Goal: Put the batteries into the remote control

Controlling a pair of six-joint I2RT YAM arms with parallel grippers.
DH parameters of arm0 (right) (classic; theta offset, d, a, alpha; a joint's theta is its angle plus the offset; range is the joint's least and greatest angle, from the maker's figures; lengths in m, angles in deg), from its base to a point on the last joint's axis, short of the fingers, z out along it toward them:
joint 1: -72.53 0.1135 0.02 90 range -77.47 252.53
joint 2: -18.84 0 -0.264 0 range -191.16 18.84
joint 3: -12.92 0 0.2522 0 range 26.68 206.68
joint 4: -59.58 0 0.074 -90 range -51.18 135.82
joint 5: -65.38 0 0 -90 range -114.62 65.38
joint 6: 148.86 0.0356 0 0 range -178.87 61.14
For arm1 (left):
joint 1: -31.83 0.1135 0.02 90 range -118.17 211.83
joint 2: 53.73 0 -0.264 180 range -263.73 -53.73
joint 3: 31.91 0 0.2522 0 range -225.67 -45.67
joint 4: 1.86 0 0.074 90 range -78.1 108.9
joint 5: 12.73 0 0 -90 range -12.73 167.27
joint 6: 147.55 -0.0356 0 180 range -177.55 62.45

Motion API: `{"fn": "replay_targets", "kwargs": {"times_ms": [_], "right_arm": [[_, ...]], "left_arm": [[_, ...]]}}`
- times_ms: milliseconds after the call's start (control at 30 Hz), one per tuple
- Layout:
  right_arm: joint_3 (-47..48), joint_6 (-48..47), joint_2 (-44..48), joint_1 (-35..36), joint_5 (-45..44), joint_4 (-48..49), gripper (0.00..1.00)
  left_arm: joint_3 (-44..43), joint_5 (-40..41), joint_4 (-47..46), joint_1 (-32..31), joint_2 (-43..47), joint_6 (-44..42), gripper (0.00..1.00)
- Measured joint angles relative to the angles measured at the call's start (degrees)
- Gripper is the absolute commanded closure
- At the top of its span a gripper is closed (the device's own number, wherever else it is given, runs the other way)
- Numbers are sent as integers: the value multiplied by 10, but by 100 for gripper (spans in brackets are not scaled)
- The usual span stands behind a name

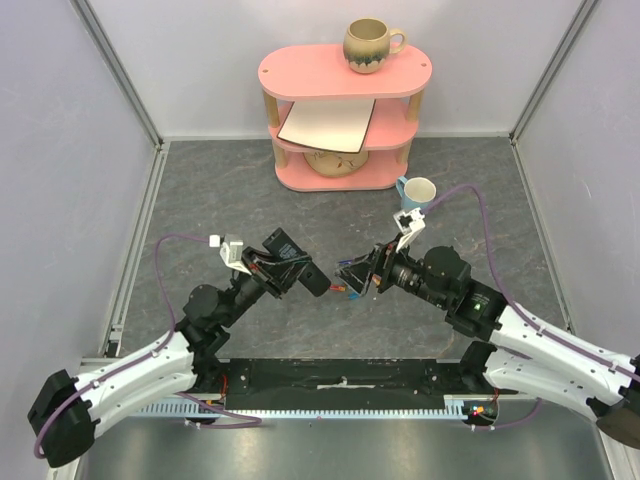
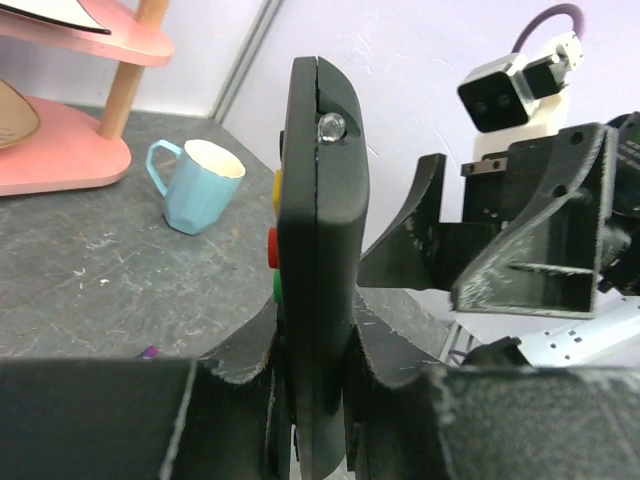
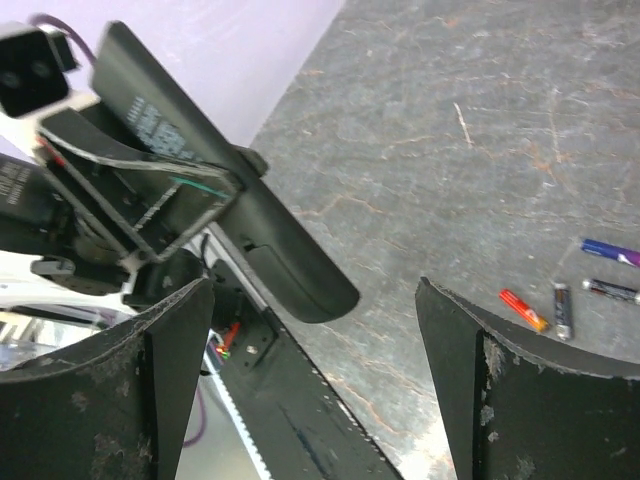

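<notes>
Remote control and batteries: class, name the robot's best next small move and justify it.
Probably bring the open right pincer to the remote's free end and close on it. The left pincer grips the remote control, and the right pincer holds nothing.

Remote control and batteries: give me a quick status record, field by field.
remote control: clamped on edge in the left gripper, lifted off the table
left gripper: shut on the remote control
right gripper: open, empty, facing the remote's free end
batteries: four loose on the table, none gripped
battery cover: cannot tell
</notes>
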Motion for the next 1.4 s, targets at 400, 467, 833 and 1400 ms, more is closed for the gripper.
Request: {"fn": "replay_targets", "kwargs": {"times_ms": [400,467,833,1400], "right_arm": [[57,193,-6,-11,-144,-104,24],[64,203,-9,-11,-162,-127,22],[98,94,-54,-10,-94,-145,22],[171,131,-186,53,-135,-184,23]], "left_arm": [[-3,100,107,0,76,0,98],[-4,111,123,0,84,1,98],[-5,96,129,0,49,9,98],[-85,173,126,-21,-45,-16,98]]}}
